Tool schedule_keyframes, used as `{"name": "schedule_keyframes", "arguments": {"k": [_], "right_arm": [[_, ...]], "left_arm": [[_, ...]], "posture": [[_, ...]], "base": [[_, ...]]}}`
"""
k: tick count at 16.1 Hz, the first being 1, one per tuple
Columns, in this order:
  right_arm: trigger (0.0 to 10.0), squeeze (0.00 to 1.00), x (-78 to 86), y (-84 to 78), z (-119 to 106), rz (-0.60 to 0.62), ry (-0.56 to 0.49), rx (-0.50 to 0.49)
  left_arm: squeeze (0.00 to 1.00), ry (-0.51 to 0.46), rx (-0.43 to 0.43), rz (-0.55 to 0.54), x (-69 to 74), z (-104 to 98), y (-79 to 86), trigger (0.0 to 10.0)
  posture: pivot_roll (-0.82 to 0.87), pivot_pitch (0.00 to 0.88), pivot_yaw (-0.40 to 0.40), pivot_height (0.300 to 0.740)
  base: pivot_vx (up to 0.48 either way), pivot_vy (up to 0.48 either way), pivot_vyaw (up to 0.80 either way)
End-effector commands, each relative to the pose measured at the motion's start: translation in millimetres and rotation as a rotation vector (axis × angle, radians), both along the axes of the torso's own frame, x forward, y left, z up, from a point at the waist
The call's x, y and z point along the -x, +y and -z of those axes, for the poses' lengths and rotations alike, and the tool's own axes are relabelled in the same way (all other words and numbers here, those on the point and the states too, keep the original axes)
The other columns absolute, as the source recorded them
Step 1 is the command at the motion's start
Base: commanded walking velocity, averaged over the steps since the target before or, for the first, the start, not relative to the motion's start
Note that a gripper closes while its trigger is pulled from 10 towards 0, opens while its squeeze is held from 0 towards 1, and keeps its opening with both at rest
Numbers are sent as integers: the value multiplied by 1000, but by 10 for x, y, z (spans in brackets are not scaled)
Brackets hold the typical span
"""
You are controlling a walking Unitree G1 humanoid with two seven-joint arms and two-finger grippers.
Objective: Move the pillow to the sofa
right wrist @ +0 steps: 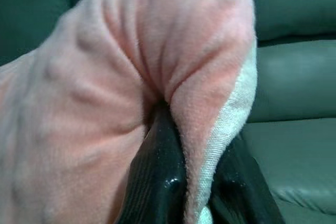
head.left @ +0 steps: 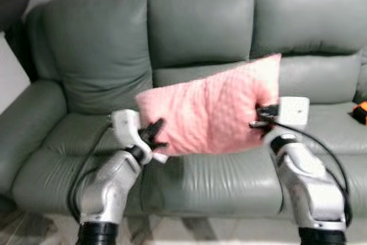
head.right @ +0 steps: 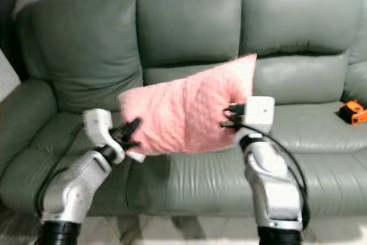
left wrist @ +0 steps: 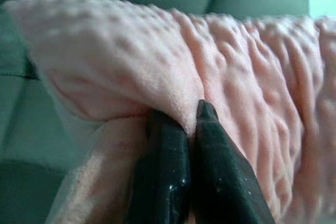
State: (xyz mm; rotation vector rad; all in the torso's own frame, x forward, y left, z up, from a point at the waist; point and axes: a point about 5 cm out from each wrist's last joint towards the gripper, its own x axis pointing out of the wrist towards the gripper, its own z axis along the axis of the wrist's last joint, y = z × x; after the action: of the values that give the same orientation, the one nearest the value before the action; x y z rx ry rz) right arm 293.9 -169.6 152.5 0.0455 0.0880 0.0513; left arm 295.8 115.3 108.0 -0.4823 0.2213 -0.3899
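Observation:
A pink textured pillow (head.left: pixel 212 113) hangs in the air in front of the grey-green leather sofa (head.left: pixel 195 32), above its middle seat cushion. My left gripper (head.left: pixel 156 133) is shut on the pillow's lower left edge; in the left wrist view its fingers (left wrist: pixel 176 171) pinch a fold of the pink fabric (left wrist: pixel 157 72). My right gripper (head.left: pixel 259 116) is shut on the pillow's right edge; the right wrist view has the fabric (right wrist: pixel 131 77) wrapped between its black fingers (right wrist: pixel 157 177). The pillow tilts, its right corner higher.
An orange and black object (head.right: pixel 352 111) lies on the sofa's right seat cushion. The sofa's left armrest (head.left: pixel 26 124) bulges forward. A strip of pale floor (head.left: pixel 189 230) runs along the sofa's front.

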Motion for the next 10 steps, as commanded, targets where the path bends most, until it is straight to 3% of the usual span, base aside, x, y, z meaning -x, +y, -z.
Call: {"name": "schedule_keyframes", "arguments": {"k": [1,6,10], "right_arm": [[10000,0,-11,99,-35,-33,-19,-11],[10000,0,-12,97,-27,-32,-17,-6],[10000,0,-14,106,-4,-29,-2,-9]], "left_arm": [[0,-5,-11,-10,12,-4,70,10000],[0,-4,-21,7,9,2,51,10000],[0,-14,-24,15,14,-3,55,10000]], "posture": [[-210,0,78,740],[-210,0,78,740],[-208,0,80,740]], "base": [[0,0,0],[0,0,0],[0,0,-761]]}}
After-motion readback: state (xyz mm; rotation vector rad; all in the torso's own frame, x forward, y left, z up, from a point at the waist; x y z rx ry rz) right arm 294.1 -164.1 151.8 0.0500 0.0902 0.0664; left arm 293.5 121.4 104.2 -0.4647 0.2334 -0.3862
